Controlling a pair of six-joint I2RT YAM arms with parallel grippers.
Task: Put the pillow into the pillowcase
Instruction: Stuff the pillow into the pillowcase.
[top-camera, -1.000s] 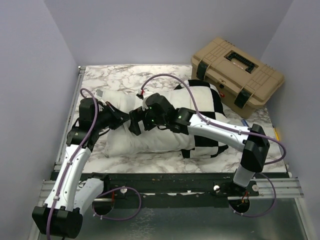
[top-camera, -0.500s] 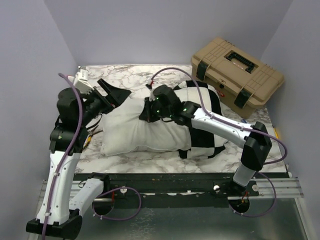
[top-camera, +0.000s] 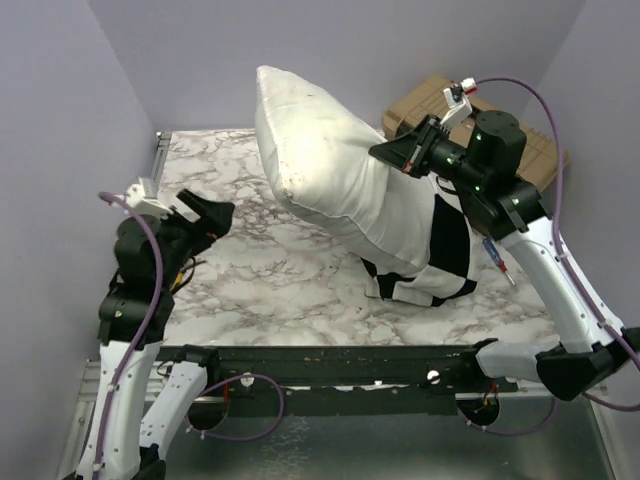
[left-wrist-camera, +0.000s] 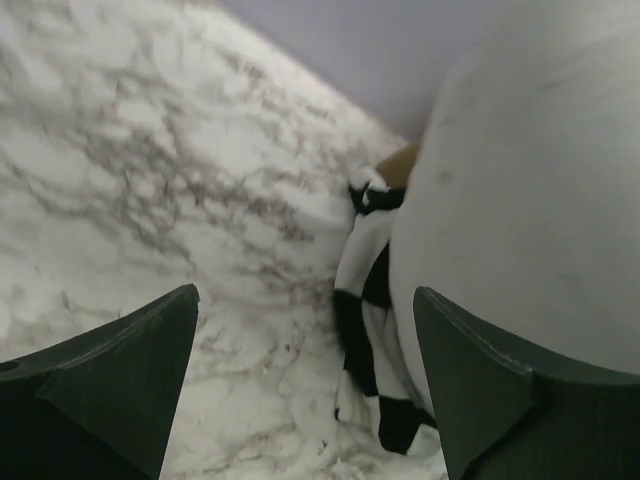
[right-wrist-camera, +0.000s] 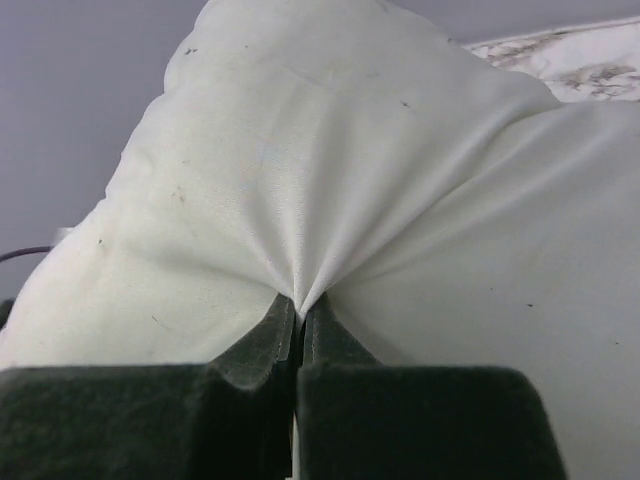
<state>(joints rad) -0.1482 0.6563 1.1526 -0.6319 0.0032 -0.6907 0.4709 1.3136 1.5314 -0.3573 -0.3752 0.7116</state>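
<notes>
The right gripper's (right-wrist-camera: 298, 308) two dark fingers are pressed together on a small pinch of white cloth. Folds fan out from that pinch across the skin of the pillow (top-camera: 325, 165), which fills nearly the whole right wrist view. From above, this gripper sits high over the back right part of the table (top-camera: 260, 275), gripping the pillow on its right flank, with the right arm rising steeply from its base at the near right corner.

The pillow hangs tilted from that grip. Its upper end points up and to the left, above the back edge of the table and in front of the lavender wall. Its lower end slants down to the right into the pillowcase (top-camera: 447, 245). The checked fabric wraps the pillow's bottom part and bunches on the marble surface in the right half of the table, about midway between the back and front edges. How far the pillow reaches inside cannot be told.

The left gripper (left-wrist-camera: 305, 295) has its fingers spread wide with nothing between them, only bare marble below. It hovers near the left edge of the table, pointing toward the pillow and well apart from it. In its wrist view the pillow bulges at the right, with the pillowcase crumpled beneath.

A tan toolbox (top-camera: 403, 108) stands at the back right corner, mostly hidden behind the pillow and the right arm.
</notes>
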